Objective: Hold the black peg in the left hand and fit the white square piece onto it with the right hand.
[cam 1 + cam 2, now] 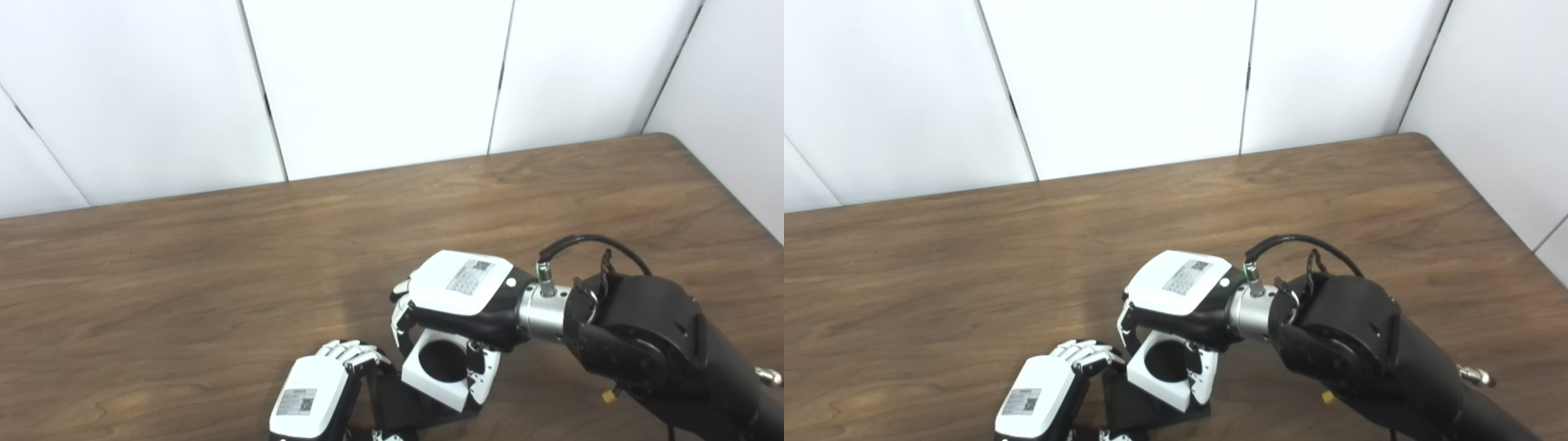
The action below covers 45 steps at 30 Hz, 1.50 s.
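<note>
White square piece (442,370), gripped by right hand (465,300), overhangs black peg (401,404) clasped by left hand (321,392).

R hand (1176,300) grips white square piece (1160,370), seemingly over black base (1133,407).

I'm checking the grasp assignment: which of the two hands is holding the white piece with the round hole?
The right hand, reaching in from the right, grips the white square piece. The left hand sits lower left on the black part instead.

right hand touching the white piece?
Touching. Right eye view shows the right hand with fingers wrapped around the white piece's sides.
</note>
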Tool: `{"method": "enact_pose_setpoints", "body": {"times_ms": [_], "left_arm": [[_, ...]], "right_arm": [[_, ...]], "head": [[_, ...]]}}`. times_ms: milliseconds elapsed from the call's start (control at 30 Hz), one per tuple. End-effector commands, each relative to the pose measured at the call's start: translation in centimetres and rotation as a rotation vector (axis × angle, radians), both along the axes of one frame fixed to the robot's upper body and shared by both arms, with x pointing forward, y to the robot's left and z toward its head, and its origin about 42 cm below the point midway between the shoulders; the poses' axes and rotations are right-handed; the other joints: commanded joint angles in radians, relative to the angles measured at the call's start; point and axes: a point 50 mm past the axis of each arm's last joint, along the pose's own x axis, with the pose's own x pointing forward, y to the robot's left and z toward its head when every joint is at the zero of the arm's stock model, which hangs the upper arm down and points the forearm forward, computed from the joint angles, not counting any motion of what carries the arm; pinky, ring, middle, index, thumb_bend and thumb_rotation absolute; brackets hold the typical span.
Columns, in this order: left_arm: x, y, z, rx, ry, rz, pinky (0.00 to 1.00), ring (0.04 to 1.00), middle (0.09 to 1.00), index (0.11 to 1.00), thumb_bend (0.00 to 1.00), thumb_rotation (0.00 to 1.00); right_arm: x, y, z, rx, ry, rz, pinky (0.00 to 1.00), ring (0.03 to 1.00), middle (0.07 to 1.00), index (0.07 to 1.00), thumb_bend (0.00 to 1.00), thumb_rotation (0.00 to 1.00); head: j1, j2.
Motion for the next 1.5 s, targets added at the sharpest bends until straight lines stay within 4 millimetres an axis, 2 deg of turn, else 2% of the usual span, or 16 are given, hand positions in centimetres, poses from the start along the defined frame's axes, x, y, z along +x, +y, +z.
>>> {"method": "enact_pose_setpoints", "body": {"times_ms": [0, 100, 133, 167, 233, 300, 700, 1200, 1367, 1467], "left_arm": [[-0.9, 0.2, -1.0, 0.06, 0.059, -0.035, 0.85, 0.805, 0.757, 0.489, 0.51, 0.05], [-0.9, 0.2, -1.0, 0.056, 0.057, -0.034, 0.85, 0.805, 0.756, 0.489, 0.51, 0.05], [-0.9, 0.2, -1.0, 0.057, 0.056, -0.035, 0.85, 0.804, 0.756, 0.489, 0.51, 0.05], [-0.9, 0.2, -1.1, 0.058, 0.055, -0.035, 0.85, 0.804, 0.756, 0.489, 0.51, 0.05], [-0.9, 0.2, -1.0, 0.061, 0.054, -0.036, 0.85, 0.804, 0.756, 0.489, 0.51, 0.05], [-0.9, 0.2, -1.0, 0.061, 0.053, -0.035, 0.85, 0.803, 0.755, 0.489, 0.51, 0.05], [-0.9, 0.2, -1.1, 0.061, 0.056, -0.034, 0.85, 0.806, 0.757, 0.489, 0.51, 0.05], [-0.8, 0.3, -1.0, 0.056, 0.044, -0.024, 0.85, 0.8, 0.753, 0.489, 0.51, 0.05], [-0.8, 0.4, -1.1, 0.048, 0.032, -0.002, 0.83, 0.79, 0.75, 0.493, 0.5, 0.06], [-0.8, 0.4, -1.1, 0.045, 0.029, 0.013, 0.83, 0.791, 0.76, 0.497, 0.51, 0.07]], "right_arm": [[0.2, -0.5, 0.5, -0.06, -0.023, 0.001, 0.88, 0.887, 0.759, 0.488, 0.52, 0.13], [0.2, -0.5, 0.4, -0.06, -0.027, -0.003, 0.87, 0.884, 0.768, 0.493, 0.52, 0.14], [0.1, -0.4, 0.5, -0.061, -0.028, -0.005, 0.87, 0.885, 0.776, 0.595, 0.72, 0.14], [0.1, -0.4, 0.5, -0.062, -0.029, -0.005, 0.87, 0.888, 0.783, 0.633, 0.79, 0.16], [0.1, -0.3, 0.6, -0.062, -0.033, -0.003, 0.87, 0.89, 0.794, 0.666, 0.86, 0.21], [0.1, -0.3, 0.7, -0.064, -0.036, -0.002, 0.87, 0.892, 0.801, 0.667, 0.89, 0.24], [0.3, -0.3, 1.4, -0.049, -0.059, -0.006, 0.87, 0.902, 0.804, 0.631, 0.86, 0.21], [1.2, -1.2, 3.5, -0.009, -0.141, -0.038, 0.84, 0.885, 0.779, 0.684, 0.9, 0.17], [1.4, -1.4, 3.9, -0.005, -0.154, -0.053, 0.84, 0.889, 0.782, 0.676, 0.89, 0.19], [1.4, -1.5, 3.9, 0.002, -0.157, -0.056, 0.83, 0.886, 0.783, 0.665, 0.88, 0.16]], "head": [[0.001, 0.0], [0.001, 0.0], [0.001, 0.0], [0.001, 0.0], [0.002, 0.002], [0.002, 0.002], [0.002, 0.003], [0.004, 0.005], [0.004, 0.005], [0.005, 0.005]]}}
